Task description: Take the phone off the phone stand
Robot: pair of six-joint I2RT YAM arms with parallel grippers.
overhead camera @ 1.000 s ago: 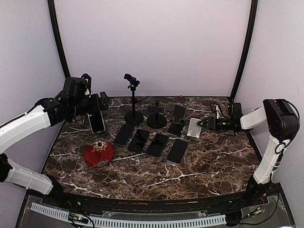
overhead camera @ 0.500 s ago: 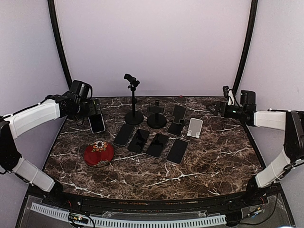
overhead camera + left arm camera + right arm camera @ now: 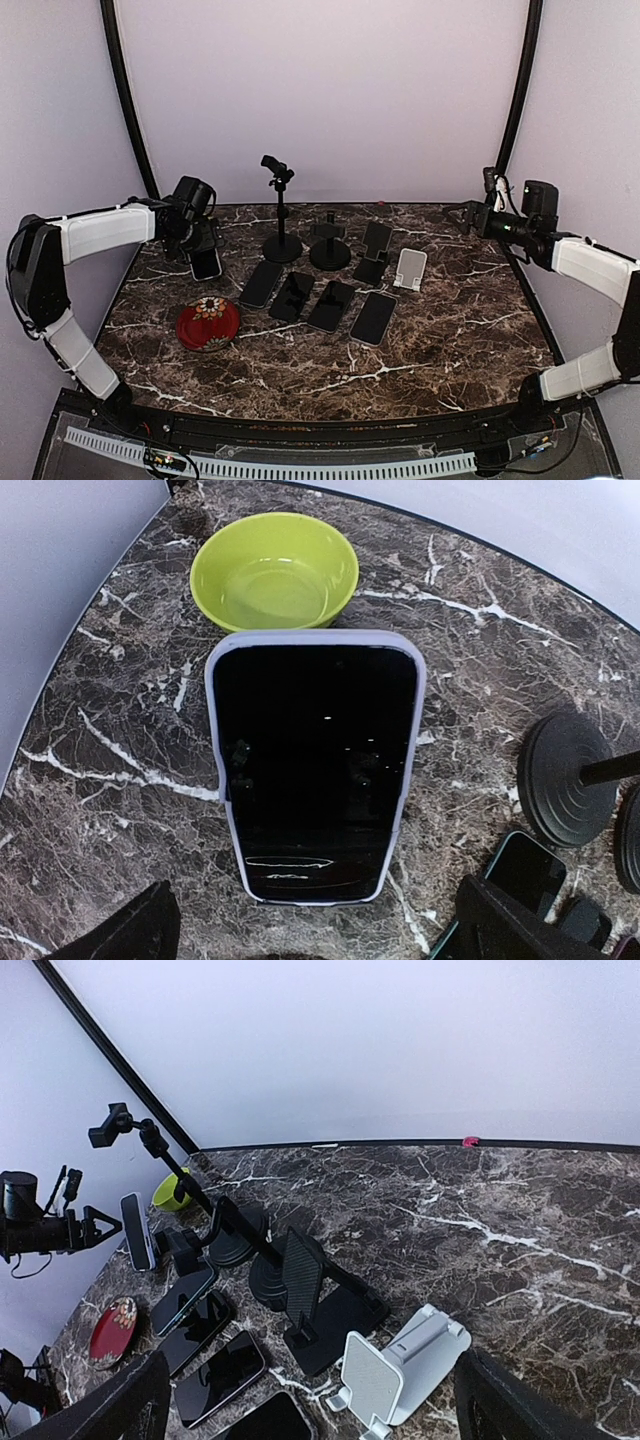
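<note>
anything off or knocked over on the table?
Nothing stands out: lavender-cased phone upright at left, four phones flat in a row, white stand upright. Only a small pink speck at the back edge.

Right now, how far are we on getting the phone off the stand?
Not lifted yet: the lavender-cased phone stands upright near the green bowl. In hand: the left gripper is open and lined up on it, not touching. The right gripper is open, off to the side. Left: close, lift, set down.
</note>
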